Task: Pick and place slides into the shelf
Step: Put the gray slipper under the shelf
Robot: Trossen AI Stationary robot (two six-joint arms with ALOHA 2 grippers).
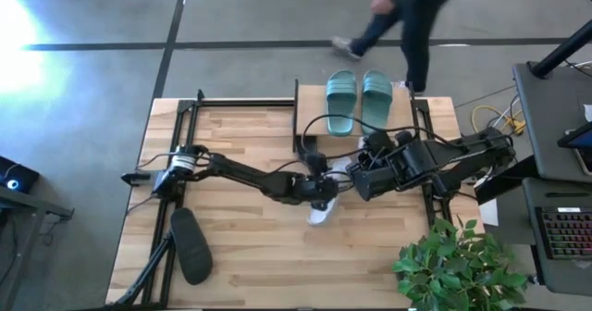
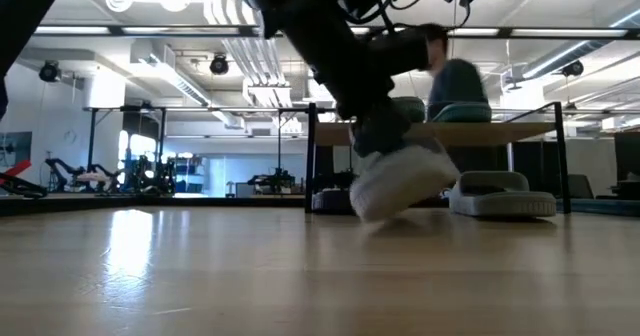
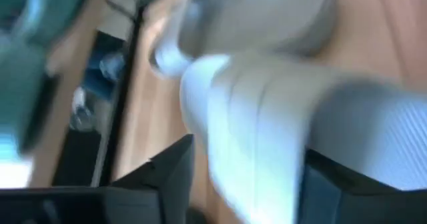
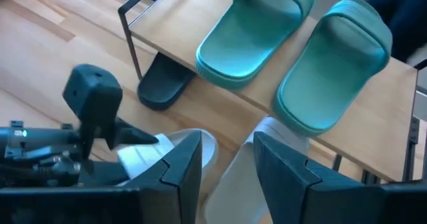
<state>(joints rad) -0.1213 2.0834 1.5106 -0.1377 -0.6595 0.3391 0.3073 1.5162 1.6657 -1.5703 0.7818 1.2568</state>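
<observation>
Just in front of the shelf (image 1: 305, 98), the left gripper (image 1: 319, 200) has a light grey slide (image 1: 320, 213) by its strap.

Its fingers sit either side of the ribbed strap, as the left wrist view shows; whether they grip firmly or are letting go I cannot tell, though the slide looks tipped up off the table (image 1: 240, 255) in the low view. The right gripper (image 1: 356, 177) hangs close beside it, jaws partly parted and empty. Two teal slides (image 1: 359, 98) lie on the shelf's top board, a black slide (image 4: 163, 84) and a second grey slide (image 2: 500, 194) beneath it, and another black slide (image 1: 191, 246) well away from the shelf. By my judgement the carry is under way; next the grey slide must go level into the lower tier beside its mate.
</observation>
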